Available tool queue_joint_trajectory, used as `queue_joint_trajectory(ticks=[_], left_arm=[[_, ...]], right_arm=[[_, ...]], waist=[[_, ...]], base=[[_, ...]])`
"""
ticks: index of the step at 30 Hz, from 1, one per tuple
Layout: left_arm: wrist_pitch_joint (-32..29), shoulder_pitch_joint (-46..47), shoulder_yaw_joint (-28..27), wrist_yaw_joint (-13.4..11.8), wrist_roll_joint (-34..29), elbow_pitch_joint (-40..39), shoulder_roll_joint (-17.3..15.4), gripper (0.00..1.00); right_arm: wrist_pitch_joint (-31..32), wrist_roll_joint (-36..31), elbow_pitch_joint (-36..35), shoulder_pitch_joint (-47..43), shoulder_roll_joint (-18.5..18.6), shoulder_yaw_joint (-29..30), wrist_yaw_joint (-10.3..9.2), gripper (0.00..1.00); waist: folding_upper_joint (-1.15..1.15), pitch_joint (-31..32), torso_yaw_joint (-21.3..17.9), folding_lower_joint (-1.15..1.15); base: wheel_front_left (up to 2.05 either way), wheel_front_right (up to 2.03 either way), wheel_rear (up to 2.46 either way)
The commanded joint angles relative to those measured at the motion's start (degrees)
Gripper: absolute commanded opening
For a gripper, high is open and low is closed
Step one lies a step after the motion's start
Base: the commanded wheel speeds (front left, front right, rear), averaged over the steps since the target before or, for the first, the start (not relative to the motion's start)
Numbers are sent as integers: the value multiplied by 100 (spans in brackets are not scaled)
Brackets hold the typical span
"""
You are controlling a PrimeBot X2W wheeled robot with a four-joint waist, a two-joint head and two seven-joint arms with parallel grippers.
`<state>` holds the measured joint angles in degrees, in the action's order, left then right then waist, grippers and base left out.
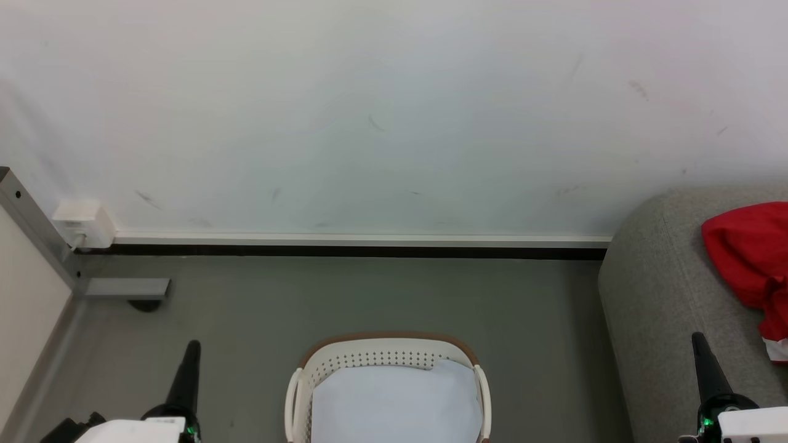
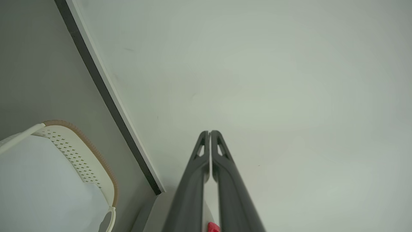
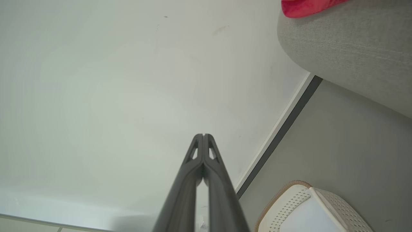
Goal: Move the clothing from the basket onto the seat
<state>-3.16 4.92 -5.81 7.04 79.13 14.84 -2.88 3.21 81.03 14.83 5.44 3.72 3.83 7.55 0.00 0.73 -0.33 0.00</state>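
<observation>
The cream-white basket (image 1: 381, 355) with its brown rim stands on the floor at the bottom centre of the head view, and a flat white sheet (image 1: 397, 403) lies inside it. Red clothing (image 1: 751, 258) lies on the grey seat (image 1: 659, 295) at the right edge. My left gripper (image 1: 192, 344) is shut at the lower left, left of the basket, with nothing held. My right gripper (image 1: 697, 337) is shut at the lower right, over the seat's front part. The wrist views show each pair of fingers pressed together, left gripper (image 2: 209, 132), right gripper (image 3: 203, 135), pointing at the wall, with the basket (image 2: 80, 154) (image 3: 299, 199) beside them.
A white wall with a dark skirting strip (image 1: 345, 251) runs behind the basket. A metal frame leg (image 1: 126, 287) and a white socket box (image 1: 83, 221) sit at the far left. Grey floor (image 1: 369, 295) lies between basket and wall.
</observation>
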Motion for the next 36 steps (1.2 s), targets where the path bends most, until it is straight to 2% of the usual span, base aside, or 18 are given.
queue_joint_trajectory(ticks=[1, 31, 36], left_arm=[[-51, 99, -35, 23, 135, -40, -25, 0], [-361, 157, -86, 63, 1376, -90, -5, 0], [-362, 155, -85, 63, 1362, -89, -4, 0]], right_arm=[[34, 135, -53, 77, 2, 46, -9, 0], [355, 1157, -101, 110, -94, 303, -12, 0], [357, 1138, -100, 110, -91, 300, -12, 0]], waist=[[0, -5, 2, 0], [0, -90, 33, 0], [0, -91, 33, 0]], base=[[0, 0, 0], [0, 0, 0], [0, 0, 0]])
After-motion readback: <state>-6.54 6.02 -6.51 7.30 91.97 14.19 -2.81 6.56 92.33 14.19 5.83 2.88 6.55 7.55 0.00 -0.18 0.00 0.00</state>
